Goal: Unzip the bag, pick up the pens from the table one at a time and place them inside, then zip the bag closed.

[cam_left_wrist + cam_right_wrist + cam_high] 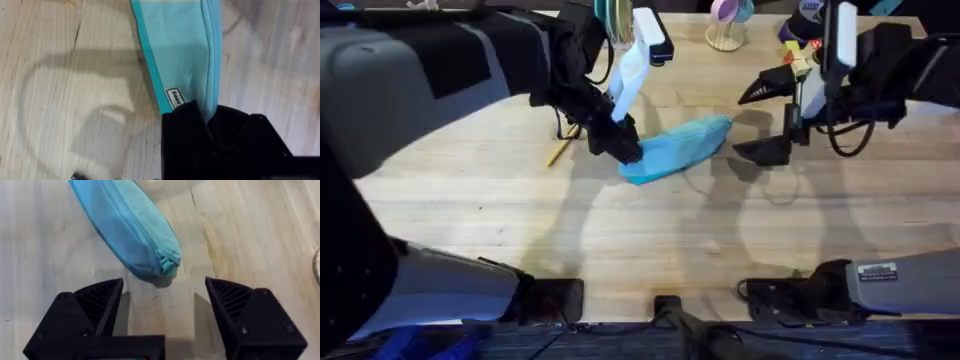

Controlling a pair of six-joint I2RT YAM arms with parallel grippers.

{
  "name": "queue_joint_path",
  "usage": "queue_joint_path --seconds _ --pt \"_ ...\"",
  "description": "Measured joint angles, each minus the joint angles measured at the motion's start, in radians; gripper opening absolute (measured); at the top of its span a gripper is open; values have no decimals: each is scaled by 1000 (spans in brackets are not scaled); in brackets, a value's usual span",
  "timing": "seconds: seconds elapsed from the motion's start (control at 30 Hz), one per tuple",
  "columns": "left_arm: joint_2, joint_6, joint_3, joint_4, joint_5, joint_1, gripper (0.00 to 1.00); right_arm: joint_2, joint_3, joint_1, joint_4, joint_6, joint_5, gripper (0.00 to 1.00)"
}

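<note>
Blue bag (678,147) lies at centre of the table (620,230), zipper closed. Left pincer (623,146) is clamped on its lower-left end. Right pincer (165,315) is spread wide beside the other end, holding nothing.

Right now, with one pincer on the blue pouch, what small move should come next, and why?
Probably ease the open right pincer forward onto the zipper end of the light blue fabric pouch. The left pincer already clamps the pouch's other end, the zipper looks closed, and the right fingers sit apart just short of it.
</note>
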Motion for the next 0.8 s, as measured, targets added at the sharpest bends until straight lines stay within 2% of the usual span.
queue_joint_path --seconds 0.33,0.47,0.63,0.7,0.77,0.8 --pt "0 0 0 0 0 0 44 7 0 55 61 0 0 991" --pt "0 0 0 0 0 0 44 7 0 55 65 0 0 917" --pt "0 0 0 0 0 0 44 13 0 55 68 0 0 886" --pt "0 0 0 0 0 0 44 25 1 55 71 0 0 795" --pt "0 0 0 0 0 0 44 36 1 55 70 1 1 608" --pt "0 0 0 0 -1 0 44 39 1 55 71 2 0 409"
